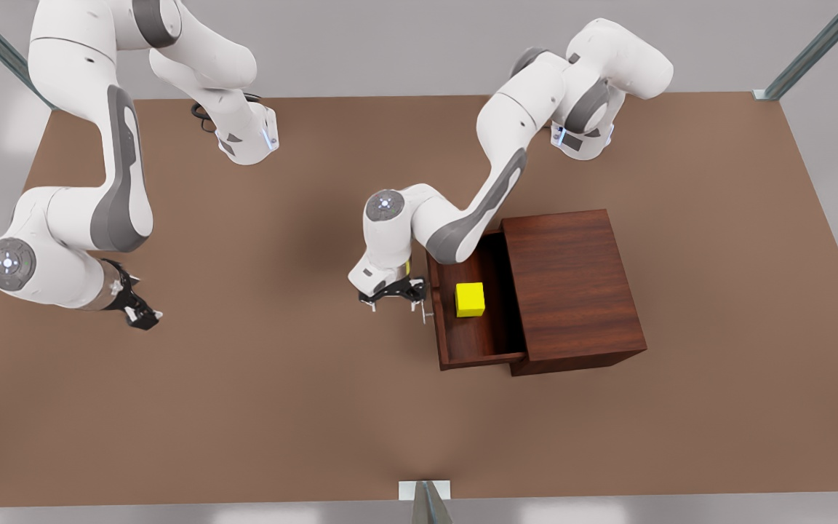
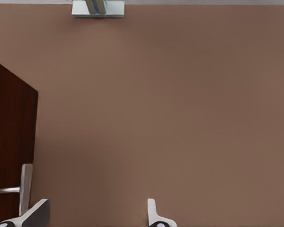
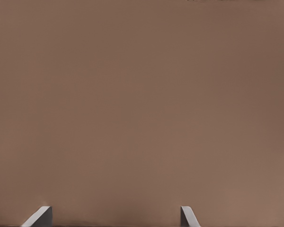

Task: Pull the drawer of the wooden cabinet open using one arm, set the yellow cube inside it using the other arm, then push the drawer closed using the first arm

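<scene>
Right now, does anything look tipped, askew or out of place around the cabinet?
Nothing stands out. The drawer is pulled out squarely from the wooden cabinet, with the yellow cube flat inside. The left gripper is open beside the handle; the right gripper waits open, away.

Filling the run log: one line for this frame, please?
drawer: open, out of wooden cabinet | yellow cube: inside drawer | left gripper: open, by handle | right gripper: open, waiting above table
</scene>
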### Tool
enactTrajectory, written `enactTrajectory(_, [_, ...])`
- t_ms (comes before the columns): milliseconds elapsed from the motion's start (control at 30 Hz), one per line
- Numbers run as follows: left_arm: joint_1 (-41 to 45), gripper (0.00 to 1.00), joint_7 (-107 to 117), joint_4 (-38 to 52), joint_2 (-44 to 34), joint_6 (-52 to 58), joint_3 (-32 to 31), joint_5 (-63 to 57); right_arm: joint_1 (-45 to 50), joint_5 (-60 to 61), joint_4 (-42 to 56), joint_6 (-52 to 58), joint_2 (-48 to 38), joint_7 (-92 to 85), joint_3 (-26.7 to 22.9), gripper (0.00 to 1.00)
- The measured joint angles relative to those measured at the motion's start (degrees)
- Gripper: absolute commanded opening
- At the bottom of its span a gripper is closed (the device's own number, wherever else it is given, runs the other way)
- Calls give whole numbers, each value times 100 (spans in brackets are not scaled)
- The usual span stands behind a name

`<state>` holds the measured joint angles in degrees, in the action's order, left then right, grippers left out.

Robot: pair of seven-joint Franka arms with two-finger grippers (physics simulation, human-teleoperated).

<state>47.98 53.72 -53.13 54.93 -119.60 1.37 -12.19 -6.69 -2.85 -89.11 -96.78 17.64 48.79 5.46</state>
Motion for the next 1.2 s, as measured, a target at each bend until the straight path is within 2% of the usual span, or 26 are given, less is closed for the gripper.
enactTrajectory(200, [9, 100, 680, -56, 79, -442, 15, -97, 6, -6, 5, 89, 21, -1215, -1, 100])
enactTrajectory(567, [-33, 100, 951, -261, -59, 324, 35, -192, 9, -8, 5, 132, 44, -2619, 3, 100])
enactTrajectory(900, [-418, 100, 773, -353, -220, 771, 15, -132, 9, -16, 5, 139, 53, -3307, 7, 100])
enactTrajectory(1200, [-673, 100, 513, -1060, -784, 1014, 22, 25, 9, -21, 5, 140, 55, -3665, 8, 100])
